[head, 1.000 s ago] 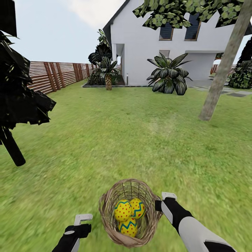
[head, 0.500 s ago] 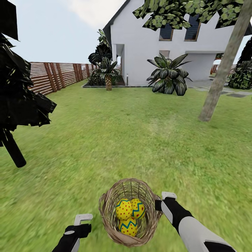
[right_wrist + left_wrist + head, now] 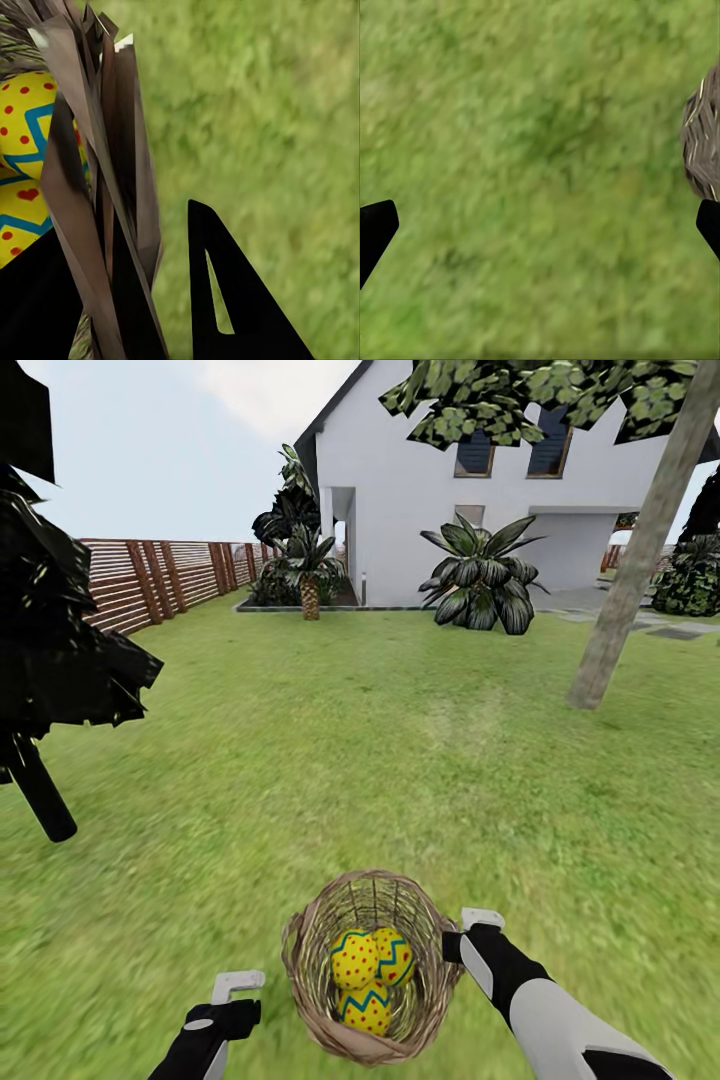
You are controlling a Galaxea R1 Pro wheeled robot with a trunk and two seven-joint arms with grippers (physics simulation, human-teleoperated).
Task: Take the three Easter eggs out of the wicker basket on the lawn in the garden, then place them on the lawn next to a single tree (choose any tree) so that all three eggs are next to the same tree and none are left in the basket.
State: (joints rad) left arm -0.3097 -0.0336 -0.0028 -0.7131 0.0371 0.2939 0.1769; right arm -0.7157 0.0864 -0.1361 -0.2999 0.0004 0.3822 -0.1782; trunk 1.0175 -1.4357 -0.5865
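Head view: right claw (image 3: 452,932) grips wicker basket (image 3: 303,967) holding three Easter eggs (image 3: 371,975)

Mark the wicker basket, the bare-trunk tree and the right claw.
wicker basket (image 3: 302,972), head view, left wall.
bare-trunk tree (image 3: 628,586), head view, mid trunk.
right claw (image 3: 462,937), head view, at the basket's rim.

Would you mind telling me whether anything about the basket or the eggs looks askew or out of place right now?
Nothing stands out: the wicker basket sits upright, all three Easter eggs inside. The right gripper straddles its rim.
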